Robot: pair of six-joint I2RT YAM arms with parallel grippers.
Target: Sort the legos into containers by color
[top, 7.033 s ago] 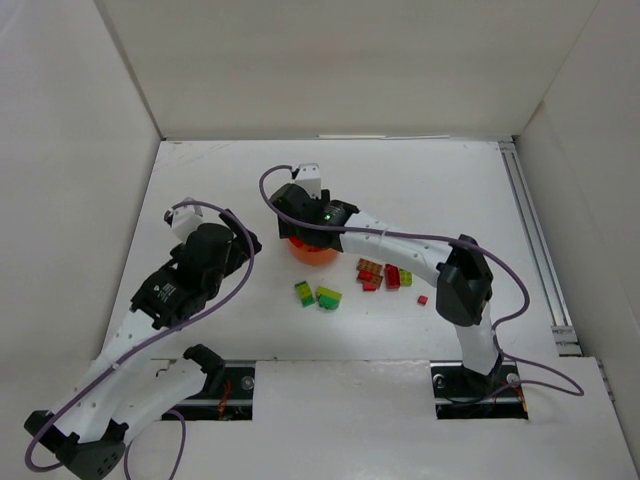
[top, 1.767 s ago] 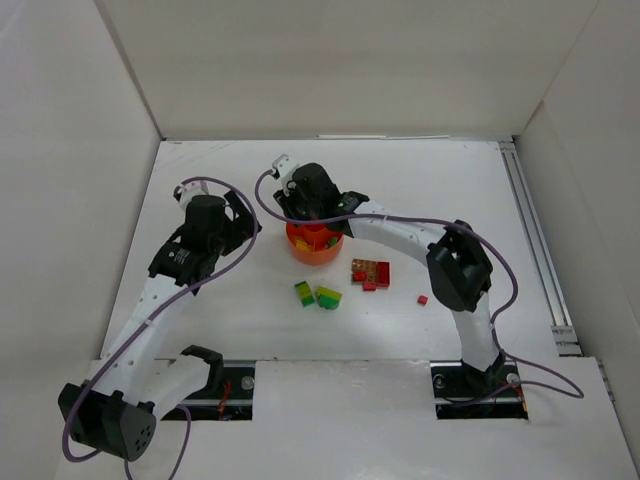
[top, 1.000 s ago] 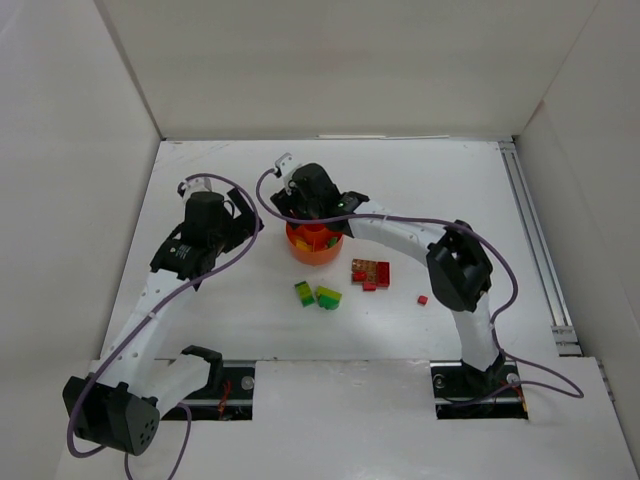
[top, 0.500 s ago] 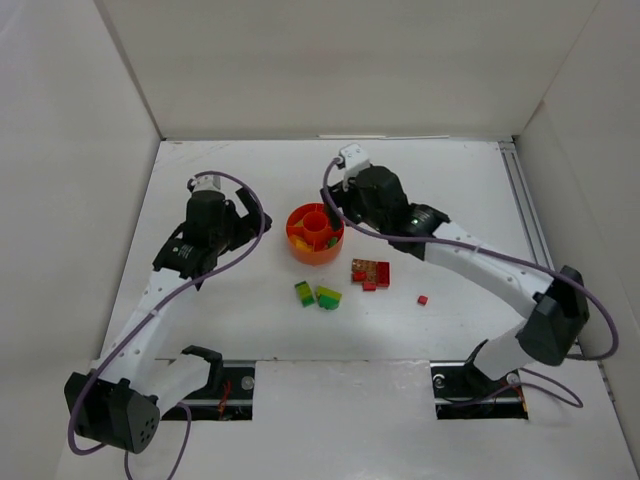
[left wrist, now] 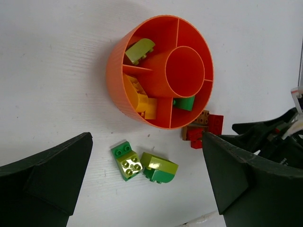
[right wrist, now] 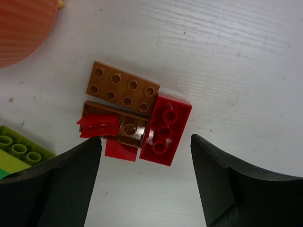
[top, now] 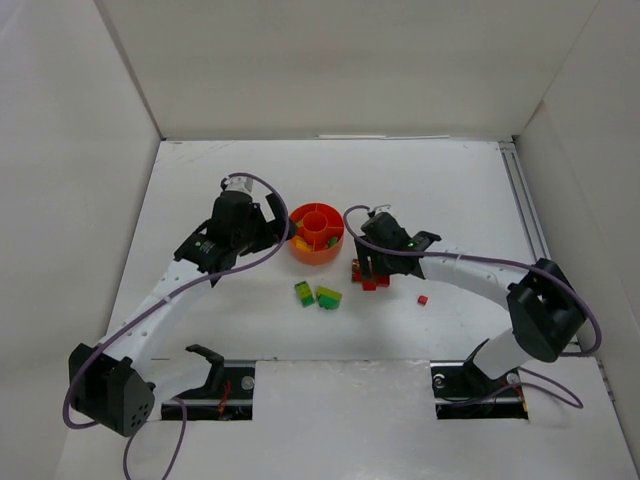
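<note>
The round orange dish (top: 316, 234) sits near the middle of the white counter (top: 200, 180). In the left wrist view its ring of sections holds a lime piece (left wrist: 139, 49) in one section, yellow bricks (left wrist: 142, 101) in the next, and a green brick (left wrist: 183, 102) in a third. The left pincer (left wrist: 147, 142) hovers just left of the dish with its fingers wide apart, holding nothing. Between those fingers, on the near side of the dish, two green-and-lime stacks (left wrist: 127, 161) (left wrist: 159, 168) lie just beside each other on the counter. To the right of the dish, the right pincer (right wrist: 146, 138) points down over a cluster of bricks, its fingers spread to either side and clamped on nothing. The cluster is a brown studded plate (right wrist: 123, 87), a second brown piece (right wrist: 130, 127) with a small red part (right wrist: 97, 125) on it, and a red brick (right wrist: 165, 130) touching both. A corner of one green-and-lime stack shows at the left edge of that view. One tiny red piece (top: 422, 299) lies alone, further toward the counter's right edge.
</note>
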